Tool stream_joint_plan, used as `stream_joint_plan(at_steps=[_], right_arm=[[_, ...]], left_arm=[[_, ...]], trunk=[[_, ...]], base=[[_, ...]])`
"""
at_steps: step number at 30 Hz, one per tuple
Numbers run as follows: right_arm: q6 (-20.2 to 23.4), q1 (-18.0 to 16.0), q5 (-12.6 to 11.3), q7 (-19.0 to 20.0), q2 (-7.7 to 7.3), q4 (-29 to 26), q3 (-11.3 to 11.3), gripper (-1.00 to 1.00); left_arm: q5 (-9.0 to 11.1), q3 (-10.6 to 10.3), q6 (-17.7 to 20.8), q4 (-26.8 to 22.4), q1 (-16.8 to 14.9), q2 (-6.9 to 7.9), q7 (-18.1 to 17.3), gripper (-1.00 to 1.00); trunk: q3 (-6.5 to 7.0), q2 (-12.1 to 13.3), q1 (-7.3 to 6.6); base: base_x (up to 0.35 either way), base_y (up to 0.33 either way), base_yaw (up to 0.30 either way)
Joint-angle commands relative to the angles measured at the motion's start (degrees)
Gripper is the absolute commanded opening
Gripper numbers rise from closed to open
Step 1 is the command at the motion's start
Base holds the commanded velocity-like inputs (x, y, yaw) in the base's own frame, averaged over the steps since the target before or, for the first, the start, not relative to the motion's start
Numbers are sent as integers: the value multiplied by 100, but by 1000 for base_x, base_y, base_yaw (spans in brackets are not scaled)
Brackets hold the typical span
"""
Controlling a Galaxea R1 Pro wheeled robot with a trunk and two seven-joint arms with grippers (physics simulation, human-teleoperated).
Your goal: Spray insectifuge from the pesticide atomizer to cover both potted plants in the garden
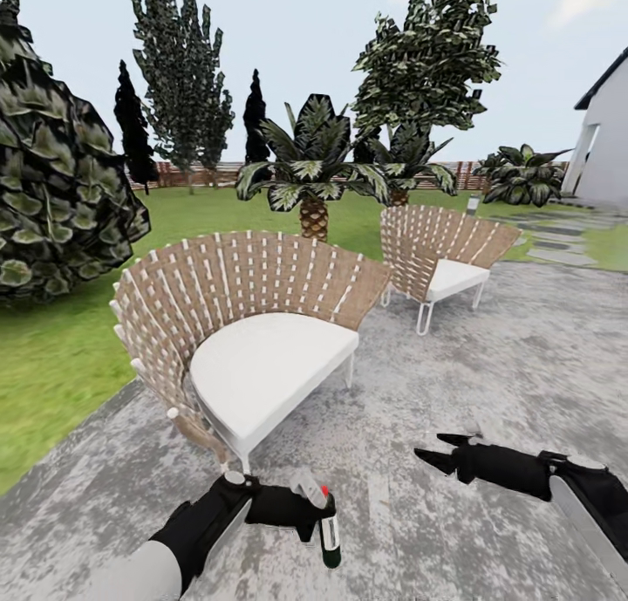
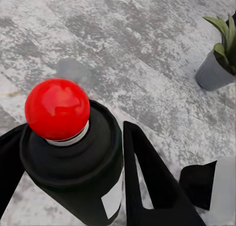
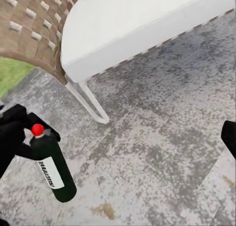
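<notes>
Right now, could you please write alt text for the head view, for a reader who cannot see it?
The left gripper holds the pesticide atomizer, a dark bottle with a red cap, low over a grey paved patio, while the right gripper hangs empty and open beside it. Ahead stand two woven chairs with white cushions, the nearer chair and the farther chair, before lawn, palms and trees.

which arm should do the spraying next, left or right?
Left. Its gripper already has its fingers closed around the pesticide atomizer, and a potted plant sits ahead on the paving. The right gripper is open and holds nothing.
</notes>
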Motion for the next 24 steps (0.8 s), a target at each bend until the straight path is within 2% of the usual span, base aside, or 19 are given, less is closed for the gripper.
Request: stream_joint_plan(at_steps=[1,3,4,8,14,19,22,23,24], right_arm=[[159,-353,20,93,57,2,655,100],[167,-452,28,99,74,5,946,100],[155,-482,32,91,86,14,1063,100],[91,-489,32,103,79,9,1338,100],[25,-483,32,104,62,7,1374,100],[0,-483,32,112,54,7,1373,100],[-8,-481,28,122,78,25,1339,100],[-7,-481,29,110,83,35,1331,100],[-11,-481,31,96,86,43,1323,100]], left_arm=[[26,12,-235,-35,-10,202,-37,-100],[9,29,-334,-10,-96,243,-70,-100],[-12,21,-404,27,-184,199,-232,-100],[-17,11,-486,35,-214,138,-286,-100],[-30,-14,-505,43,-217,-17,-239,-100],[-35,-16,-505,44,-217,-37,-239,-100],[-37,-29,-505,61,-217,-111,-239,-100],[-78,-31,-505,70,-217,-120,-239,-100],[-229,-29,-505,76,-217,-128,-239,-100]], trunk=[[-1,0,0],[-1,0,0],[-1,0,0],[-1,0,0],[-1,0,0],[-1,0,0],[-1,0,0],[-1,0,0],[-1,0,0]], base=[[0,0,-295],[0,0,-295],[0,0,-295],[0,0,-295],[0,0,-295],[0,0,-295],[0,0,-153],[0,0,-36],[0,0,-15]])
